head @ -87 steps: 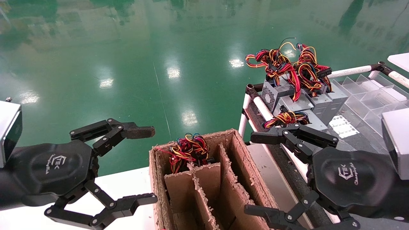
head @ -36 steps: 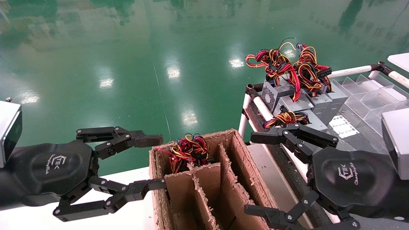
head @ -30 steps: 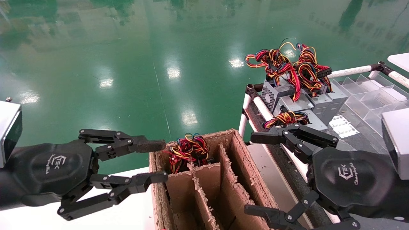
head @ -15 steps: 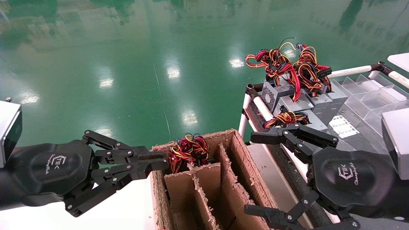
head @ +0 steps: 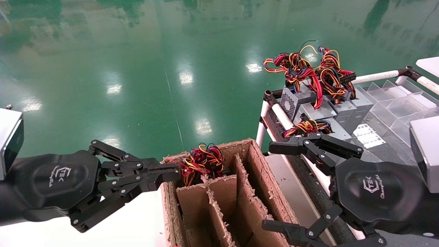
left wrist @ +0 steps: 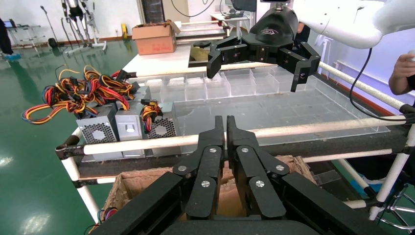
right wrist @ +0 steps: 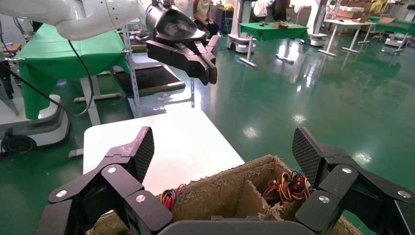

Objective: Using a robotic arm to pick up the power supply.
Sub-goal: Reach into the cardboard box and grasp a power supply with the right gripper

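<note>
Floor: we note glossy green flooring [head: 144, 68] filling the upper frame of the head view.
Surface: white table [head: 137, 223] at lower left, bearing the divided cardboard box [head: 257, 161].
Power supply [head: 295, 99]: on the rack [head: 271, 103] at upper right, wires on top.
Left gripper [head: 169, 172]: fingers pressed together at the box's left rim.
Right gripper [head: 274, 187]: spread wide, holding nothing.
Right wrist view: we see green-draped tables [right wrist: 274, 30], unseen from the head.

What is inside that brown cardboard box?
The cardboard box has dividers; its far-left compartment holds a bundle of coloured wires. Whatever the wires attach to is hidden below. The other compartments show only cardboard, their bottoms unseen.
</note>
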Motion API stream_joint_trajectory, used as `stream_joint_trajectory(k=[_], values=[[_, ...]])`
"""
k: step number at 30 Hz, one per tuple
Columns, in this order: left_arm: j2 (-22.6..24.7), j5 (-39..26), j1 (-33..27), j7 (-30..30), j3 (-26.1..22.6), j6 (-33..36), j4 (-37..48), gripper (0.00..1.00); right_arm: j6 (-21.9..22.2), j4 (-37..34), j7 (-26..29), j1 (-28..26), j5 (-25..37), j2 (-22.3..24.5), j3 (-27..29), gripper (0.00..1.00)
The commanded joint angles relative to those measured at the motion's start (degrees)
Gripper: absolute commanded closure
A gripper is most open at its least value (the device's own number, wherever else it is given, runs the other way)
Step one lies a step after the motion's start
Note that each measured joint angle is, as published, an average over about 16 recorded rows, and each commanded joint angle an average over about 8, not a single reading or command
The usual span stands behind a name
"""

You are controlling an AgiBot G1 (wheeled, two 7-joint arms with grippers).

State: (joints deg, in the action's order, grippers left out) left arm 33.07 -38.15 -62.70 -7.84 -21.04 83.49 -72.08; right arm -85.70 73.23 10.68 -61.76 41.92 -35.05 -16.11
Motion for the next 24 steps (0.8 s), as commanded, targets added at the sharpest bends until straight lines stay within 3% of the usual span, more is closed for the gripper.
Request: stream_joint_trajectory(k=[1, 24], values=[[0.0, 0.0, 0.0, 0.0, 0.0, 0.0, 0.0, 0.0, 0.0, 0.0, 0.0, 0.0, 0.0, 0.0, 0.0, 0.0], [0.0, 0.0, 0.0, 0.0, 0.0, 0.0, 0.0, 0.0, 0.75, 0.27, -0.12, 0.6, 1.25, 0.0, -0.47, 0.0]])
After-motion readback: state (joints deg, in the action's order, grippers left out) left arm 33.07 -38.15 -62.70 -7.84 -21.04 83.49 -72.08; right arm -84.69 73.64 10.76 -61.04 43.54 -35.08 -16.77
